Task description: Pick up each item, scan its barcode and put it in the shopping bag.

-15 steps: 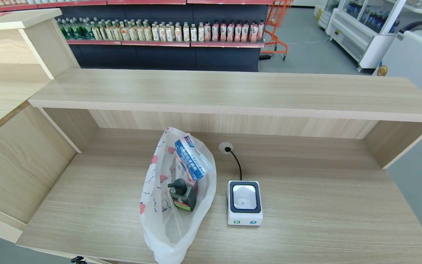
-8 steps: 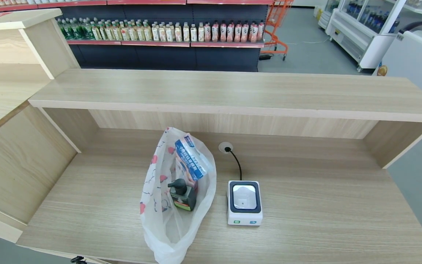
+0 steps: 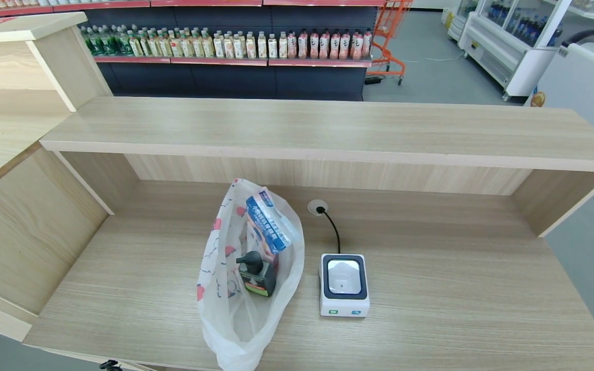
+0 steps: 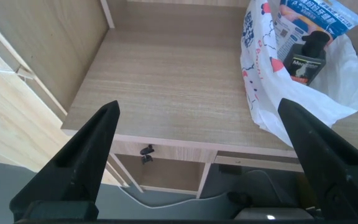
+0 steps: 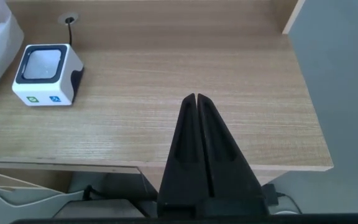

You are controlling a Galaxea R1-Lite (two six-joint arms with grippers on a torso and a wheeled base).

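A translucent shopping bag (image 3: 235, 309) with red prints lies open on the wooden counter, holding a blue packet (image 3: 268, 224) and a dark pump bottle (image 3: 257, 275). The white barcode scanner (image 3: 344, 284) sits just right of it, its cable running to a grommet. My left gripper (image 4: 197, 127) hangs open off the counter's near edge, left of the shopping bag (image 4: 272, 99), bottle (image 4: 307, 59) and packet (image 4: 312, 18). My right gripper (image 5: 196, 99) is shut with nothing in it, over the counter's near right part, well right of the scanner (image 5: 45, 74).
A raised wooden shelf (image 3: 328, 131) runs across the back of the counter, with side panels at left (image 3: 29, 232) and right (image 3: 555, 201). Bare counter (image 3: 472, 288) spreads right of the scanner. Shop shelving with bottles (image 3: 225, 44) stands beyond.
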